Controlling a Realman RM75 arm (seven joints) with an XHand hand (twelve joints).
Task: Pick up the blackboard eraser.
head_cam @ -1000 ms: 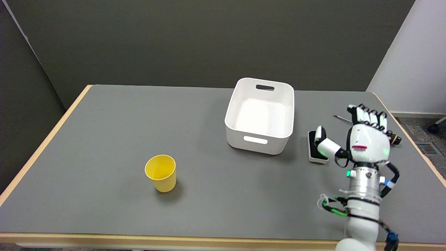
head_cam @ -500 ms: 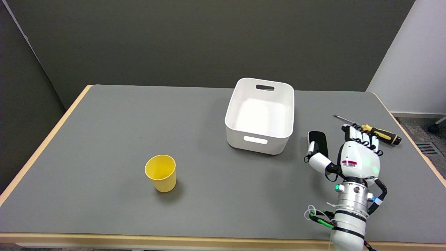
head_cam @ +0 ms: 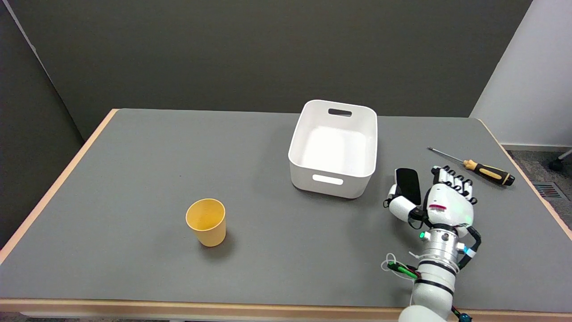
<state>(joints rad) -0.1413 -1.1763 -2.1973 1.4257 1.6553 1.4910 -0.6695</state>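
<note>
Closing around the black-topped, white-based blackboard eraser (head_cam: pixel 407 184) on grey table (head_cam: pixel 134 179) beside white plastic bin (head_cam: pixel 333 147) | right hand (head_cam: pixel 440 201): thumb left, fingers right, grip unclear | likely light, stiff; take long sides

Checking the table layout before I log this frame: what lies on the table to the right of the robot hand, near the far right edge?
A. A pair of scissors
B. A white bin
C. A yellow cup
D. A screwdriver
D: the screwdriver, with its yellow-and-black handle, lies beyond and right of the robot hand.
</note>
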